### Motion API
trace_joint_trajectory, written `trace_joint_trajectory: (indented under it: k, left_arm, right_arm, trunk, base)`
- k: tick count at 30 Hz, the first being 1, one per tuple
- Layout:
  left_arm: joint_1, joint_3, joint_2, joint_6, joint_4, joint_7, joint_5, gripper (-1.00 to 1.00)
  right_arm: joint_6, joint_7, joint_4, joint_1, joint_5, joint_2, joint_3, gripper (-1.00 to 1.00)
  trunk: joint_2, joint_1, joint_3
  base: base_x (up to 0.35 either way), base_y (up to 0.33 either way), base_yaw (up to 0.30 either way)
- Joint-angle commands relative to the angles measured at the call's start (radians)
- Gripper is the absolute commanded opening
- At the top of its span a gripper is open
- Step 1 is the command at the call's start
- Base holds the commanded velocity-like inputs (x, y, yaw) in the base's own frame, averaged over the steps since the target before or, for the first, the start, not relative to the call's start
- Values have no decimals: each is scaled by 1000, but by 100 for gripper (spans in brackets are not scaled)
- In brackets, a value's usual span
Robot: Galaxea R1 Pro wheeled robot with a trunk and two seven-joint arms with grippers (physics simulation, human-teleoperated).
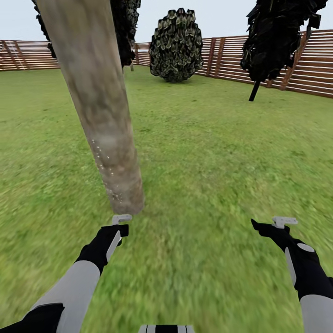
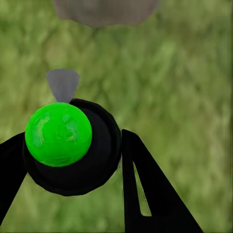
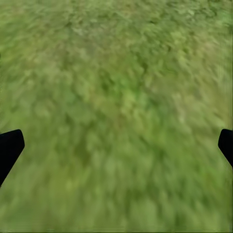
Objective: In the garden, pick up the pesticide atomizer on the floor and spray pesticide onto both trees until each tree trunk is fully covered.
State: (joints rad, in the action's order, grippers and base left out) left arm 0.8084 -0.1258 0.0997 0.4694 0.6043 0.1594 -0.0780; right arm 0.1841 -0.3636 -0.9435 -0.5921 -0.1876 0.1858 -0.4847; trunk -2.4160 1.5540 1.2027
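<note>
One thick, mottled grey-brown tree trunk (image 1: 99,106) leans up from the lawn just ahead on the left. Fine white pesticide specks (image 1: 105,166) dot its lower part. My left gripper (image 1: 121,222) hangs just in front of the trunk's base, shut on the pesticide atomizer (image 2: 73,145). The atomizer is a black body with a bright green dot and a grey nozzle (image 2: 63,83) that points toward the trunk base (image 2: 104,9). My right gripper (image 1: 280,223) is open over bare grass, its fingertips (image 3: 9,148) wide apart with nothing between them.
The garden lawn (image 1: 208,152) stretches flat to a brown slatted fence (image 1: 314,69). A round leafy shrub (image 1: 175,46) stands at the back, and a dark thin-trunked tree (image 1: 277,41) at the far right. There is open grass to the right of the trunk.
</note>
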Motion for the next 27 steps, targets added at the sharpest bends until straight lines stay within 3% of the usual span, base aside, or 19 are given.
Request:
trace_joint_trajectory:
  k: [1,20,27]
  left_arm:
    - [0,0,0,0,0,0,0,-100]
    - [0,0,2,0,-9,0,0,-100]
    - [0,-1,2,1,-9,0,3,-100]
  right_arm:
    - [0,0,0,0,0,0,0,100]
    - [0,0,0,0,0,-2,0,100]
    - [0,-1,0,0,0,-2,0,100]
  trunk:
    - [0,0,0]
    - [0,0,0]
    - [0,0,0]
  base:
    - [115,-267,243]
    - [75,-283,270]
    - [87,-312,156]
